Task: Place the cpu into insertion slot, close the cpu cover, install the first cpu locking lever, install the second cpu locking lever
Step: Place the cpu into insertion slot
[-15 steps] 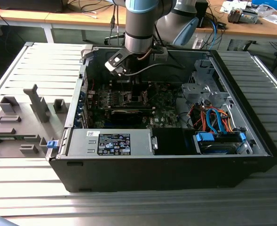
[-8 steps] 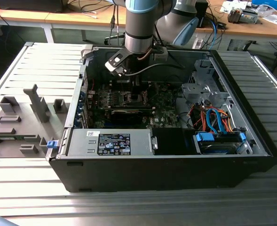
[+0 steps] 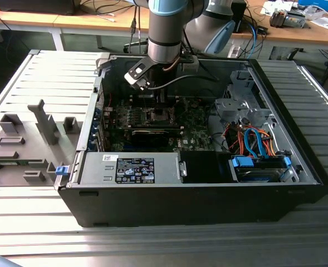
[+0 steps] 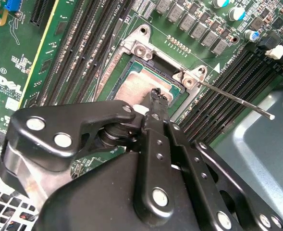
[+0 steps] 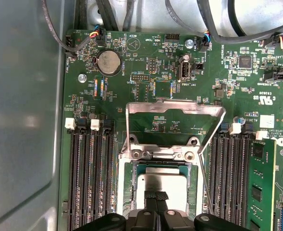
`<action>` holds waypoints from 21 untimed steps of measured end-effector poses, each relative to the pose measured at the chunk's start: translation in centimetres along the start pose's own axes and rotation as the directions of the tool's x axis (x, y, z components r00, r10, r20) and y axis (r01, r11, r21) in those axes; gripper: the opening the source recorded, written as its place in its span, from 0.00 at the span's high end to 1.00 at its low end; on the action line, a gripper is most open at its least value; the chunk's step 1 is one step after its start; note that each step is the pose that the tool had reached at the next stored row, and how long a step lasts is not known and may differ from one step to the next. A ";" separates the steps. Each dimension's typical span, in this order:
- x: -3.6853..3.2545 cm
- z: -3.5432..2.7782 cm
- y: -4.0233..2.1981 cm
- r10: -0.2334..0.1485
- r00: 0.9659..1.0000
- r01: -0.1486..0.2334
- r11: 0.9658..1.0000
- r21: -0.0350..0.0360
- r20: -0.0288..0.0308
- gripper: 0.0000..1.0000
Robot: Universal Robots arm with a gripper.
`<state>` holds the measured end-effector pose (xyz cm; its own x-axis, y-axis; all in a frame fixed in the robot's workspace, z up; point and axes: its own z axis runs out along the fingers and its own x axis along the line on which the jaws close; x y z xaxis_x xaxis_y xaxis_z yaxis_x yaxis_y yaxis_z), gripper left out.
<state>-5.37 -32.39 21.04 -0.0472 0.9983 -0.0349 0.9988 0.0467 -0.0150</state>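
UR arm [image 3: 165,33] is hanging down into the open PC case [image 3: 180,208], which is lying on the slatted grey worktop [image 3: 152,245]. Grey fixture blocks [image 3: 19,144] are sitting on the worktop at the exterior view's left, apart from the case. Inside the case, a power supply [image 3: 130,169] is sitting along the near wall, w/ a blue drive caddy [image 3: 258,167] toward the exterior view's right. The gripper [image 4: 158,96] is hovering over the green motherboard [image 5: 146,72], its black fingers [image 4: 154,130] drawn together into one narrow tip, clamping nothing. The cpu [image 5: 163,180] is lying flat inside the insertion slot [image 5: 191,187], silver top up, approx. square w/ the socket rim. The fingertip is sitting right at its top face; can't tell if it's touching. The cpu cover [image 5: 175,107] is standing open, tilted up off its hinge at one edge of the slot, so the chip is showing bare. One thin locking lever [image 4: 237,100] is sticking out unlatched, angling away from a socket corner in both wrist views. Banks of long black memory slots [image 5: 91,178] are flanking the slot on both sides, w/ one green memory module [image 5: 261,183] seated beyond the lever. A coin-cell battery [image 5: 107,61] is sitting on the board beyond the open cover.
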 end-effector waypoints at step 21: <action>-0.11 0.63 0.08 -0.010 1.000 0.010 1.000 0.010 -0.001 0.89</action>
<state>-5.29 -32.52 20.41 -0.0570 0.9978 -0.0343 0.9981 0.0562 -0.0256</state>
